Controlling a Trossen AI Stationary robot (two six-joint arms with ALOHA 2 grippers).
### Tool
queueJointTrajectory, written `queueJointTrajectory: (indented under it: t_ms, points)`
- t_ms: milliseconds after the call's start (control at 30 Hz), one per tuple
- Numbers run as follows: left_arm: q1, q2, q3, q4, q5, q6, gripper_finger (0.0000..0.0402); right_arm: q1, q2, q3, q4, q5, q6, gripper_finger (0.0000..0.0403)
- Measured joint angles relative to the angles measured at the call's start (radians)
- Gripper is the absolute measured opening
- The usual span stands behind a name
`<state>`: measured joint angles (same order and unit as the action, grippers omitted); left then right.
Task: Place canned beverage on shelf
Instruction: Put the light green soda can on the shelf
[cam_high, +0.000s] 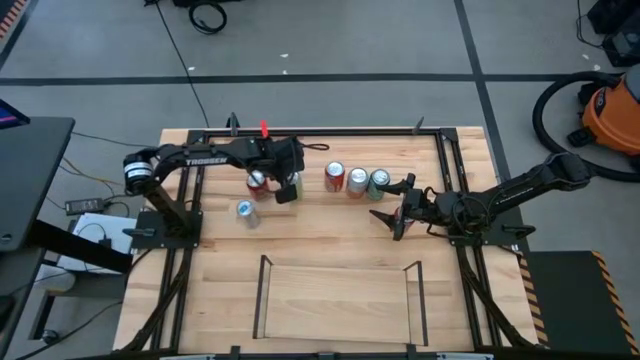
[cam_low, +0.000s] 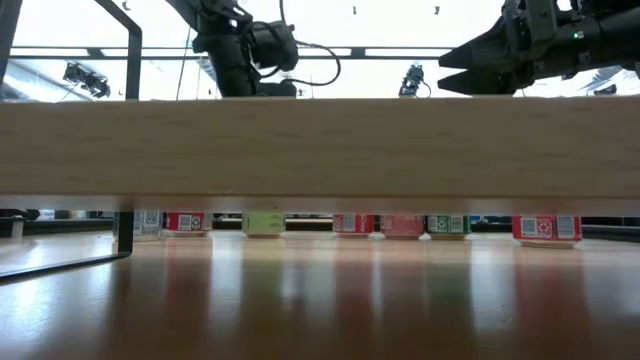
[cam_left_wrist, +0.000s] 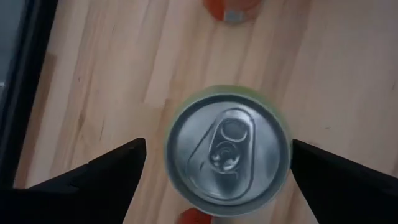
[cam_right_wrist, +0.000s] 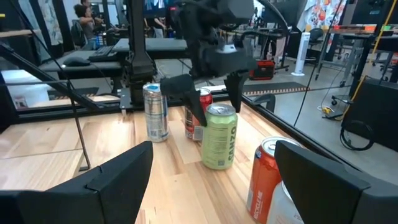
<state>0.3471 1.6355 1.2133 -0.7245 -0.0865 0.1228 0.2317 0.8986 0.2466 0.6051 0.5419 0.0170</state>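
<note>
Left gripper (cam_left_wrist: 214, 171), fingers apart, hangs over an upright green can (cam_left_wrist: 227, 152) standing between them on the counter (cam_high: 330, 235); it should drop squarely before closing. Right gripper (cam_high: 390, 213) waits open beside three more cans (cam_high: 357, 180). The shelf (cam_high: 340, 290) appears to hold nothing.

The high view looks steeply down from well above, taking in the whole table (cam_high: 330, 290) and the floor around it. The low view sits at tabletop level, close behind a wooden board (cam_low: 320, 145) that fills its middle band, and faces level across the table toward the row of cans. The left wrist view points straight down, very near the green can (cam_left_wrist: 227, 149), seeing its lid between its own fingers. The right wrist view faces across the table at a low slant; it shares that green can (cam_right_wrist: 219, 137) and the left gripper (cam_right_wrist: 211, 84) above it.
</note>
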Motion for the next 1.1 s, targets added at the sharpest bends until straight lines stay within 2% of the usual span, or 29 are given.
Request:
queueJointTrajectory:
  t_ms: [167,467,567,800,933,1100]
  points:
    - [-0.001,0.040,0.000,0.007,0.095,0.001,0.0400,0.000,0.000,0.000,-0.001,-0.001,-0.001,0.0348]
    - [-0.020,0.128,0.000,0.019,0.097,0.029,0.0397,0.000,0.000,-0.001,-0.001,-0.004,0.005,0.0348]
    - [-0.033,0.129,0.000,0.017,0.099,0.044,0.0378,0.000,0.000,-0.001,-0.001,-0.004,0.005,0.0348]
    - [-0.053,0.129,0.000,0.017,0.092,0.030,0.0299,0.000,0.000,-0.001,-0.017,-0.004,0.007,0.0348]
    - [-0.073,0.120,0.016,-0.036,0.085,0.008,0.0294,0.000,0.000,-0.001,-0.040,-0.016,0.006,0.0348]
    - [-0.144,0.108,0.145,-0.148,0.084,-0.023,0.0294,0.000,0.000,-0.001,-0.044,-0.069,-0.018,0.0348]
